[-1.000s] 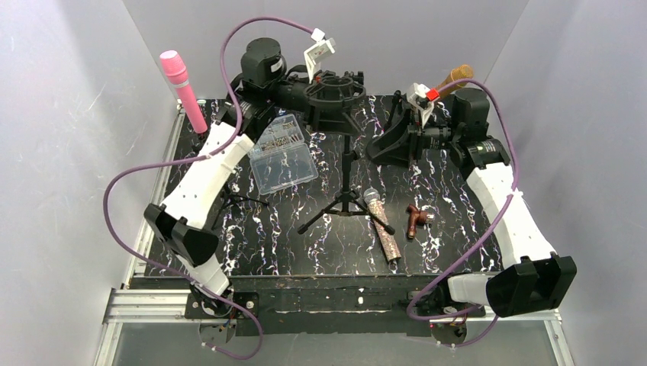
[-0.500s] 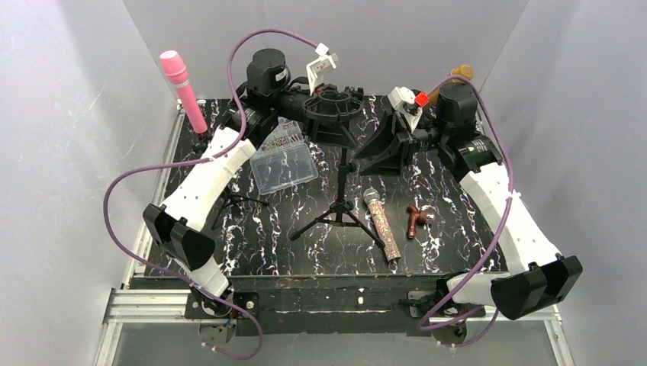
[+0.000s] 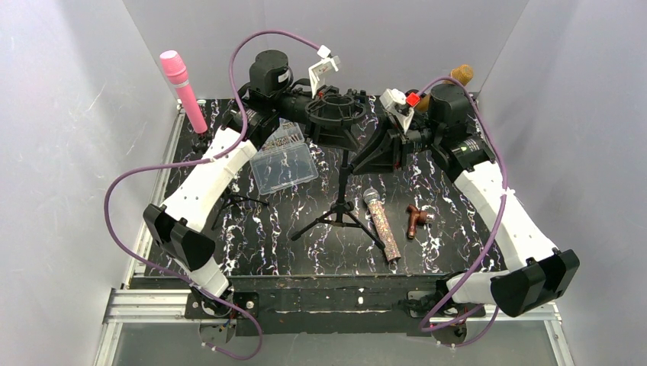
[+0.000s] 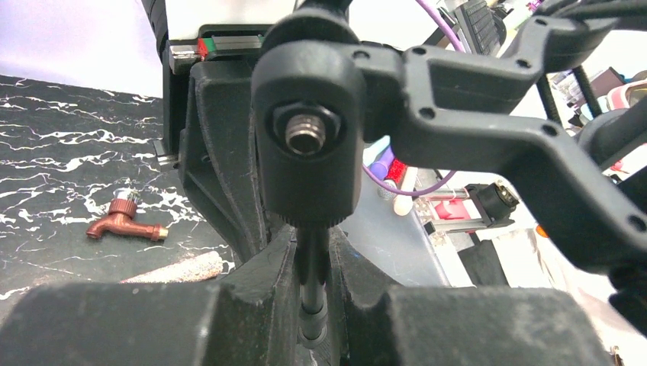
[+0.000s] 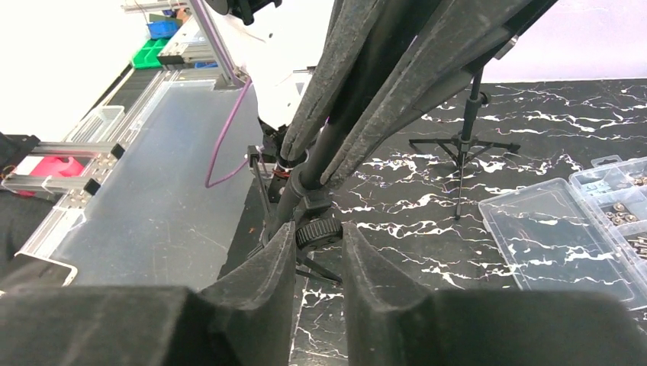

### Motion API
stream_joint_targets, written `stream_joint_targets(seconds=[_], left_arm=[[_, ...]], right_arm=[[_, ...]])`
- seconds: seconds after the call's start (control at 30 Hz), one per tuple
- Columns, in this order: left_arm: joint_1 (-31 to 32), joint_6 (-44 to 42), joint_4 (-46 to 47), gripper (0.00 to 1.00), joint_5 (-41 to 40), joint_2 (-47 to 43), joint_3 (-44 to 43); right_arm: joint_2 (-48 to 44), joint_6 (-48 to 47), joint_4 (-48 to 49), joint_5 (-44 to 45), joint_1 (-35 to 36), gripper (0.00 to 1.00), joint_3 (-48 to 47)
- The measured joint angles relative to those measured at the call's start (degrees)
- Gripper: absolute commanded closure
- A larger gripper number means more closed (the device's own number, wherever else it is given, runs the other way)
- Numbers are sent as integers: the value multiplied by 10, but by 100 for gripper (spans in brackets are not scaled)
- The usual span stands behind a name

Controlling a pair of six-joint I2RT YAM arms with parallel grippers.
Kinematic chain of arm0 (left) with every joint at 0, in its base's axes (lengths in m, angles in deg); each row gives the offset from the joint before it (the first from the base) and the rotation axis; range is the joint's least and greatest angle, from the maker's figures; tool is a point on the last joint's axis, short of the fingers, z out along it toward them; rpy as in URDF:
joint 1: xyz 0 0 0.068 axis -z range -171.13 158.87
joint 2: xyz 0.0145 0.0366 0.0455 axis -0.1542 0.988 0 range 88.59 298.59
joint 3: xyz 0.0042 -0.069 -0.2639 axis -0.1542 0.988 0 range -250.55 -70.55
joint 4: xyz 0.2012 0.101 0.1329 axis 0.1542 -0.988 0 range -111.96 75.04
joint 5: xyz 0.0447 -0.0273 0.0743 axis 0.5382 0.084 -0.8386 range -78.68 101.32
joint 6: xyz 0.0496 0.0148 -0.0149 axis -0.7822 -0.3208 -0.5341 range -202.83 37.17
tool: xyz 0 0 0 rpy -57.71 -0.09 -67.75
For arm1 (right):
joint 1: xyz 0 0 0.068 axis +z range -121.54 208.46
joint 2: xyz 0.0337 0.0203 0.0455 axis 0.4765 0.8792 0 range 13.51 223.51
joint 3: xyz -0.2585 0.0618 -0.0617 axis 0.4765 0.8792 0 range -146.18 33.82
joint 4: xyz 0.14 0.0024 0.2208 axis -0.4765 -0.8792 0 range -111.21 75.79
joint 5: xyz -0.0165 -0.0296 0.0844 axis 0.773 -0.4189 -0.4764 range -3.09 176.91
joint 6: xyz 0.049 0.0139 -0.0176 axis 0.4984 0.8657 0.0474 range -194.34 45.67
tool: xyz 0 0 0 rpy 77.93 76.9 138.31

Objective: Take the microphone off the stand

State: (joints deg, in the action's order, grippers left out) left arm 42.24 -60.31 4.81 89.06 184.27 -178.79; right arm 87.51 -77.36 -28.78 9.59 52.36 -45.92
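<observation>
Step in hand, I judge: bracing the stand [image 3: 341, 194]. My left pincer [image 4: 313, 305] clamps its pole [image 4: 311, 263] below the mount [image 3: 336, 107]; my right pincer [image 5: 319, 259] straddles the collar [image 5: 319, 231], and I cannot tell whether it grips. Next: a firm hold there.

We stood in a robotics lab: a white-walled booth [image 3: 61, 152], aluminium rails [image 3: 145, 301], and storage bins [image 5: 155, 55] beyond.

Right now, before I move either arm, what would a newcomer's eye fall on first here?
The black tripod stand mid-table draws the eye: the left fingers are clamped on its thin rod under the ring mount, and the right fingers flank a knurled collar on the same rod. A glittery microphone lies flat by the stand's feet, and a pink microphone stands upright at the far left corner.
</observation>
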Motion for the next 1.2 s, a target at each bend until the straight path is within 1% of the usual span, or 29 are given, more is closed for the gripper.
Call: stream_joint_targets(seconds=[0.07,0.1,0.13,0.27,0.37,0.53,0.67,0.7,0.73,0.77,0.83,0.9,0.93,1.07,1.2], left_arm=[[0,0,-1,100,0,0,0],[0,0,-4,100,0,0,0],[0,0,-7,100,1,0,0],[0,-14,-14,100,13,0,8],[-1,-43,-33,100,35,-1,11],[5,-86,-67,100,60,-12,12],[11,-95,-70,100,70,-21,12],[12,-95,-70,100,71,-22,12],[13,-95,-69,100,73,-23,12],[13,-95,-69,100,73,-25,12],[14,-94,-69,100,75,-26,12],[14,-92,-68,100,75,-27,10],[14,-90,-68,100,73,-27,7],[13,-84,-68,100,57,-27,-14],[13,-89,-77,100,26,-26,-49]], right_arm=[[0,3,4,0,0,92,2],[0,8,11,0,1,97,5],[0,14,20,-3,1,99,10],[0,53,59,-10,2,99,31],[7,94,66,-17,2,99,39],[52,182,77,-54,9,99,40],[83,217,65,-65,14,98,40],[85,220,59,-64,14,82,40],[85,221,53,-64,14,75,40],[83,220,49,-64,14,65,40],[74,207,41,-60,14,54,42],[55,189,34,-53,13,48,47],[46,180,33,-52,13,47,50],[-4,145,32,-50,17,45,65],[-15,119,36,-42,28,45,65]])
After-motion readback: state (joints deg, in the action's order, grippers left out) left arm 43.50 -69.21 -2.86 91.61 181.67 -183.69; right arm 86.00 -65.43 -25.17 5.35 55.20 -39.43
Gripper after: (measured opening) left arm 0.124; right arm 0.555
